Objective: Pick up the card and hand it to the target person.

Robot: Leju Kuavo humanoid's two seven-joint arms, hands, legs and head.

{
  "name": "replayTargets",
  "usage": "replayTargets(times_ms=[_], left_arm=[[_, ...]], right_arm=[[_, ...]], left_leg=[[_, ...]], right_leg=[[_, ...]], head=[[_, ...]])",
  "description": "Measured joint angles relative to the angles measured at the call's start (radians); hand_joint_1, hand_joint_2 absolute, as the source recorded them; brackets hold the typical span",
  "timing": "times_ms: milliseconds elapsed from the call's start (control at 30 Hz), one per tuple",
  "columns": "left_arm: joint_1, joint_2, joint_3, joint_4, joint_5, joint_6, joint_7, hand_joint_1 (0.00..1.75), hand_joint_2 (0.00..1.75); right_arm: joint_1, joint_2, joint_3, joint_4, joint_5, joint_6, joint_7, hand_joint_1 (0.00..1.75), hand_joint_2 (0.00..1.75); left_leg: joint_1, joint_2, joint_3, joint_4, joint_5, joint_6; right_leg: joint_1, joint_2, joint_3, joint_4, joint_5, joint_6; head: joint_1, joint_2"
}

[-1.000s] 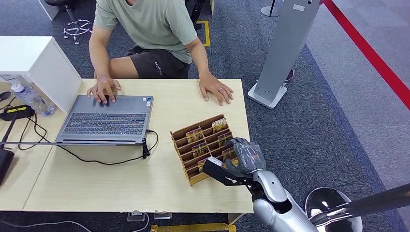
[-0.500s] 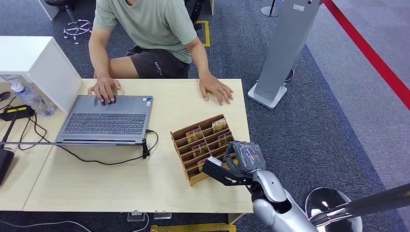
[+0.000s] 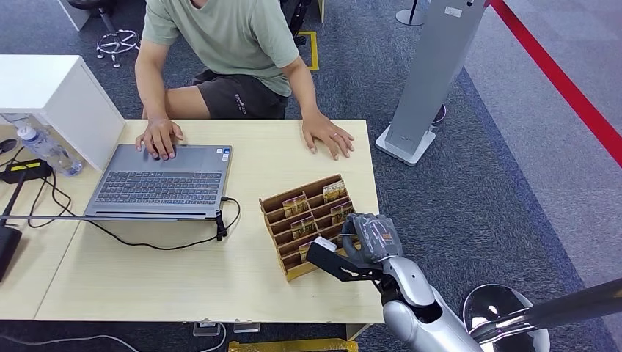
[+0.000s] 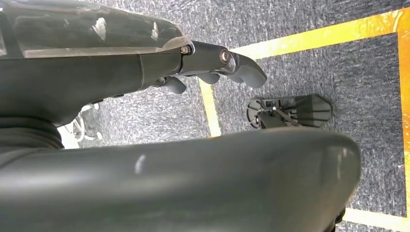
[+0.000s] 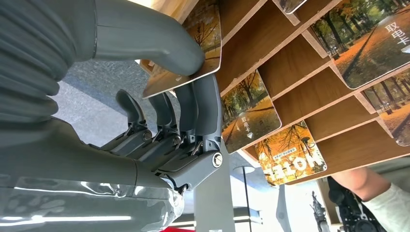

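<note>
Silver arm (image 3: 422, 304), grey ribbed right hand (image 5: 145, 96) with darker fingers (image 5: 193, 111).

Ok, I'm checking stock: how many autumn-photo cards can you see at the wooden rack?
6 in the right wrist view: one autumn-photo card pinched by the right hand, five others standing in the brown wooden slotted rack, one barely showing at the picture's edge. More may be hidden.

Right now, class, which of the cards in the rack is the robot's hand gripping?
The card at the rack's near right corner, pinched by the right hand; the others sit untouched.
</note>
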Motion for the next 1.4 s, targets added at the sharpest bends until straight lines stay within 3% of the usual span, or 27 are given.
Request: replayTargets(times_ms=[467, 733, 1100, 1400], left_arm=[[0.000, 0.000, 0.001, 0.000, 0.008, -0.007, -0.008, 0.00, 0.00], [0.000, 0.000, 0.001, 0.000, 0.009, -0.002, -0.012, 0.00, 0.00], [0.000, 0.000, 0.000, 0.000, -0.028, -0.005, -0.042, 0.00, 0.00], [-0.003, -0.002, -0.001, 0.000, -0.039, -0.007, -0.042, 0.00, 0.00]], right_arm=[[0.004, 0.000, 0.000, -0.015, -0.029, -0.012, -0.039, 1.48, 1.75], [-0.018, -0.001, 0.000, -0.132, -0.071, -0.036, -0.083, 1.48, 1.75], [-0.193, 0.006, 0.008, -0.201, -0.128, -0.042, -0.123, 1.48, 1.75], [-0.376, 0.075, 0.051, -0.032, -0.158, -0.105, -0.173, 1.48, 1.75]], left_leg=[[0.000, 0.000, 0.000, 0.000, 0.000, 0.000], [0.000, 0.000, 0.000, 0.000, 0.000, 0.000], [0.000, 0.000, -0.001, 0.000, 0.000, 0.000], [0.000, -0.001, -0.002, 0.000, 0.000, 0.000]], right_leg=[[0.000, 0.000, 0.000, 0.000, 0.000, 0.000], [0.000, 0.000, 0.000, 0.000, 0.000, 0.000], [0.000, 0.000, 0.000, 0.000, 0.000, 0.000], [0.000, -0.001, 0.000, 0.001, 0.000, 0.000]], head=[[0.000, 0.000], [0.000, 0.000], [0.000, 0.000], [-0.001, 0.000]])
